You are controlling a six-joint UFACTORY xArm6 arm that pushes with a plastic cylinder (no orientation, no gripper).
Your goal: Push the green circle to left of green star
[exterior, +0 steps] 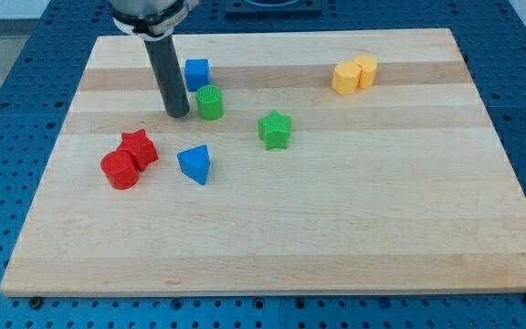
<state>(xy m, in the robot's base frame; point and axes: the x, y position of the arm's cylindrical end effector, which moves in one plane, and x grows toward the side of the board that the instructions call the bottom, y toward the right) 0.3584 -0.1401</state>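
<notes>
The green circle (210,102) stands on the wooden board (336,219), up and to the left of the green star (275,130). My tip (177,113) rests on the board just left of the green circle, with a narrow gap between them. The dark rod rises from there to the view's top.
A blue cube (196,73) sits just above the green circle. A blue triangle (194,164) lies below it. A red star (139,148) and a red circle (120,170) touch at the left. Two yellow blocks (354,74) stand at the upper right.
</notes>
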